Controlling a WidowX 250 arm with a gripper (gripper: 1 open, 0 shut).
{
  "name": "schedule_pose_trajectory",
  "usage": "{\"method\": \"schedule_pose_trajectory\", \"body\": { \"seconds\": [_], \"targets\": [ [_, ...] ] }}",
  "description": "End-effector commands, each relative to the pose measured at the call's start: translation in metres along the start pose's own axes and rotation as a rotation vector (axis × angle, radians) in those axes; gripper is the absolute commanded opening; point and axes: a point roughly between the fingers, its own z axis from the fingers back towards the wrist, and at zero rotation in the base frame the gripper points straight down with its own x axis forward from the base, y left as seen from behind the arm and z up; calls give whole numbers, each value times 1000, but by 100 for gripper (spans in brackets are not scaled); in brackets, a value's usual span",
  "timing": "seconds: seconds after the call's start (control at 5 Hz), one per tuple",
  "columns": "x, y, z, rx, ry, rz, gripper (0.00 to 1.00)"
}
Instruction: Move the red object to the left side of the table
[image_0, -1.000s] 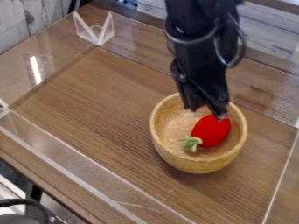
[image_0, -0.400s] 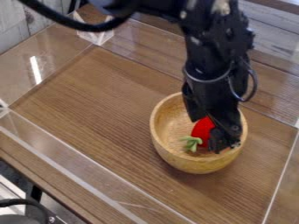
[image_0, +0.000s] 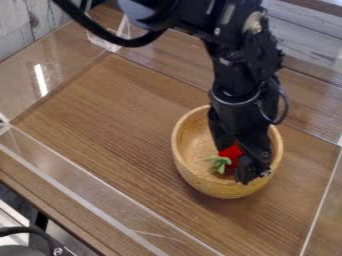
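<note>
**Gripper down inside the bowl, jaws spread around the red fruit**

Your black robot arm (image_0: 214, 40) reaches in from the top of the view and bends steeply down, so that its black gripper (image_0: 241, 165) points almost straight into the round light wooden bowl (image_0: 194, 165). The fingers are inside the bowl's rim. Your jaws stand wide apart, not clamped: you can see one dark finger on each side of the small oval bright-red toy fruit (image_0: 231, 154), and the fruit sits between them. Whether either finger actually touches the fruit cannot be told from this view, since the gripper body covers most of it.

Only a strip of the fruit's red skin shows, with its green leafy stem end (image_0: 217, 164) poking out toward the lower left, resting against the inner floor of the bowl. The fruit lies in the bowl, toward the bowl's right half, and it is not lifted.

The bowl itself stands on the brown wood-grain table (image_0: 107, 110), in the right part of the surface, near the right-hand clear acrylic wall (image_0: 318, 225). The left side of the table is well apart from the fruit. A low clear acrylic wall (image_0: 80, 205) also runs along the near edge, and a small clear folded acrylic stand (image_0: 107, 32) sits at the far left corner, far from the bowl and the arm.
</note>
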Motion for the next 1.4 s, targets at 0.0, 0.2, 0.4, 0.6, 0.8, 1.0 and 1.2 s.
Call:
{"method": "schedule_pose_trajectory", "body": {
  "seconds": [0.0,0.2,0.4,0.6,0.8,1.0,1.2],
  "targets": [
    [14,10,5,6,-32,9,100],
    [19,17,1,-2,-28,16,100],
    [22,24,-3,-6,-25,24,100],
    [25,29,-7,-7,-19,28,100],
    [27,33,-12,-15,-10,29,100],
    [27,35,-17,-22,-1,28,100],
    [27,35,-20,-32,5,27,100]
  ]
}}
